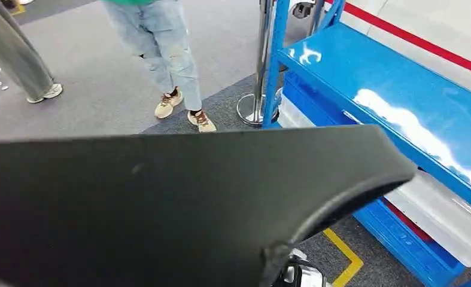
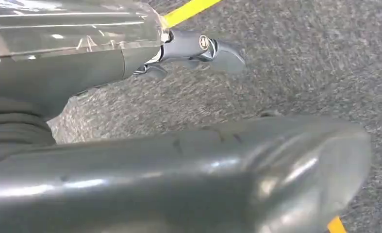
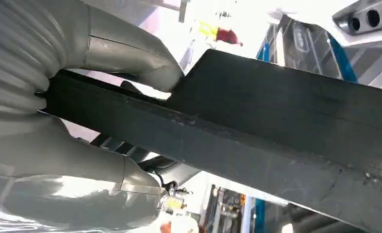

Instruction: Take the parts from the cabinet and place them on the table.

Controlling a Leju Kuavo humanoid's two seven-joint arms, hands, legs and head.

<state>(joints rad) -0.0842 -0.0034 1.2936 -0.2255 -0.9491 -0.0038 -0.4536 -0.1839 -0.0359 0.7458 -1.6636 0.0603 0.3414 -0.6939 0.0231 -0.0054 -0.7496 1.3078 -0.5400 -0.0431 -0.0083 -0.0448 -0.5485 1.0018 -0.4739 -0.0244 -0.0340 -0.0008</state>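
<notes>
Evidently the carrying step is in hand: the right hand (image 3: 82, 126) clamps a large black part (image 1: 161, 203), thumb pressed on one face and fingers (image 3: 145, 170) curled under the other; in the head view the part spans the foreground, raised in front of the robot, its far corner near the blue cabinet (image 1: 388, 89) but apart from it. The left hand (image 2: 179, 174) hangs over grey carpet (image 2: 300, 63) with nothing in it; whether its fingers are spread or curled I cannot tell. No table is in sight, so the next move likely calls for turning away from the cabinet and keeping the part level, clear of the person (image 1: 161, 54) standing nearby. The part looks rigid, matte, faintly grained, with a thick rounded edge; the cabinet shelf is glossy painted metal.
</notes>
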